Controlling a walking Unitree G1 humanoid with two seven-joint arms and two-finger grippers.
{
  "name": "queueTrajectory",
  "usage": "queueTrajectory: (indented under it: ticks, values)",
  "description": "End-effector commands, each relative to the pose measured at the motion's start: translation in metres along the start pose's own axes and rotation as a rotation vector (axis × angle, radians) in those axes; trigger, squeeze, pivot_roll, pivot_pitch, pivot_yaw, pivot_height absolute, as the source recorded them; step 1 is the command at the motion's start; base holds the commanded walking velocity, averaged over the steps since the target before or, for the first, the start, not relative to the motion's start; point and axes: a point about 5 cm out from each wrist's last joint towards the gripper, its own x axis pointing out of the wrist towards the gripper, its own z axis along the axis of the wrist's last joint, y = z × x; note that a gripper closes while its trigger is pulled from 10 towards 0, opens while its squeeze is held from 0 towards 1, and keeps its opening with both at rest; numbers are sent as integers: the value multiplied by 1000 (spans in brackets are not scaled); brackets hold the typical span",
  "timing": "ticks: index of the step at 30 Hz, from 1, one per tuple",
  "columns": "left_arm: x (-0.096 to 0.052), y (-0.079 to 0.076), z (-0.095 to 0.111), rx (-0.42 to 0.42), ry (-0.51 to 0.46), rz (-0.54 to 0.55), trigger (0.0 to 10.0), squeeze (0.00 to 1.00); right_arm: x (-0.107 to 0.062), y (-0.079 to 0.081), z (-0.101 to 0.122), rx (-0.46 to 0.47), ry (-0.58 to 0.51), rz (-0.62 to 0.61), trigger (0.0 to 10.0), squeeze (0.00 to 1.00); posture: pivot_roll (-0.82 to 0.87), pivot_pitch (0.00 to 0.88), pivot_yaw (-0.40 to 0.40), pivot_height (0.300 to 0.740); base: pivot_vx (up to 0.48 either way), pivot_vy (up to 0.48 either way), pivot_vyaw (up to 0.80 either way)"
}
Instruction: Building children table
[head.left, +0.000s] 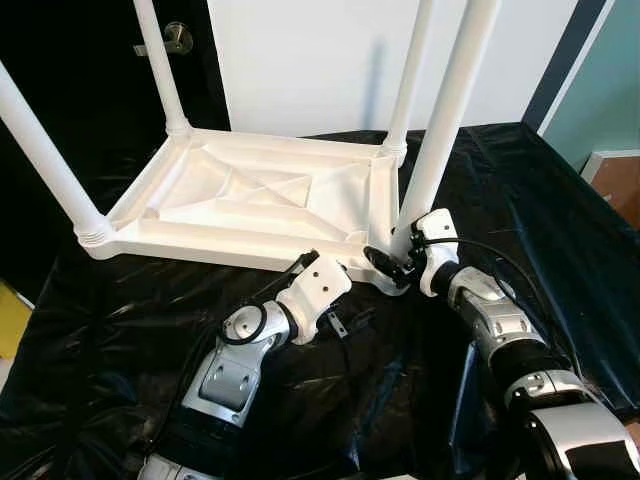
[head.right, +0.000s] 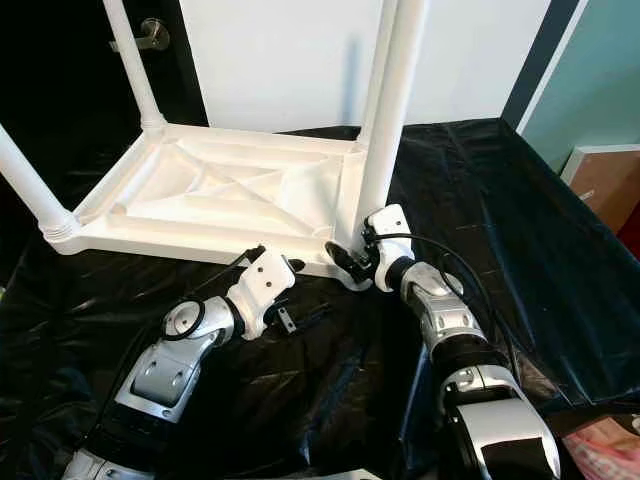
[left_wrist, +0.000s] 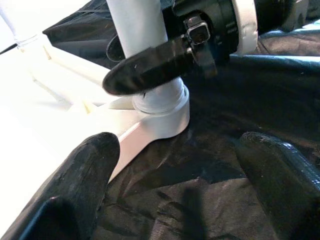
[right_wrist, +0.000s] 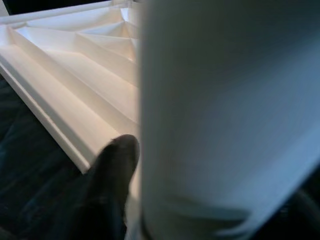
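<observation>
A white moulded-plastic children's table (head.left: 255, 195) lies upside down on the bench (head.left: 540, 200), its smooth underside ribbed with crossing diagonal braces inside a raised rim. Four round, glossy white legs stand up from the corner sockets; the near-right leg (head.left: 445, 125) sits in a ringed collar at the corner just in front of the right hand (head.left: 392, 262). That hand's two long black fingers are closed around the base of this leg, one finger (left_wrist: 150, 65) lying across the tube just above the collar. In the right wrist view the leg is a broad pale cylinder right against the camera, with one dark fingertip (right_wrist: 117, 155) pressed beside it and the ribbed underside stretching away beyond.

The left hand (head.left: 325, 265) is just beside the table's near edge, to the left of the right hand, its white housing tilted toward the same corner. Its two blunt black fingers (left_wrist: 82, 180) stand apart, holding nothing, with the table's rim and crinkled sheet between them.

The bench is covered by a shiny black plastic sheet (head.left: 120, 330), wrinkled and catching highlights. Beyond the table a white wall panel (head.left: 320, 60) rises, with a dark door and its metal lever handle (head.left: 178, 38) further left, and a teal wall (head.left: 610, 90) off to the right.
</observation>
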Motion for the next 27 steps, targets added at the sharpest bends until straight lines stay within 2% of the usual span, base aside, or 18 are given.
queueTrajectory:
  ticks: [1, 8, 9, 12, 13, 16, 19, 25, 27]
  values:
    - [-2, 9, 1, 13, -5, 171, 10000, 0, 4, 5, 0, -13, 13, 41, 0, 0, 42, 0, -77, 740, 0, 0, 0]
    - [-8, 15, -1, 33, 6, 244, 10000, 0, -3, -3, -15, -5, 74, -22, 0, 0, 47, 16, -80, 740, 0, 0, 0]
    - [-9, 17, -2, 39, 9, 256, 10000, 0, -4, -4, -16, 2, 82, -50, 7725, 0, 46, 16, -79, 740, 0, 0, 0]
    - [-9, 18, -3, 44, 12, 262, 10000, 0, -4, -5, -17, 6, 86, -67, 7725, 0, 44, 19, -75, 740, 0, 0, 0]
    - [-10, 20, -3, 48, 15, 270, 10000, 0, -4, -5, -18, 18, 84, -92, 10000, 0, 42, 22, -70, 740, 0, 0, 0]
    - [-13, 24, -7, 53, 28, 279, 10000, 0, -2, -3, -18, 56, 66, -156, 10000, 0, 33, 25, -56, 740, 0, 0, 0]
    - [-18, 34, -14, 55, 56, 285, 10000, 0, 4, 4, -18, 131, 61, -321, 10000, 0, 26, 30, -44, 740, 0, 0, 0]
    - [-21, 44, -17, 35, 70, 294, 10000, 0, 10, 13, -16, 157, 52, -456, 10000, 0, 19, 35, -31, 740, 0, 0, 0]
    - [-22, 55, -16, 18, 72, 305, 10000, 0, 14, 22, -15, 168, 51, -578, 10000, 0, 11, 36, -20, 740, 0, 0, 0]
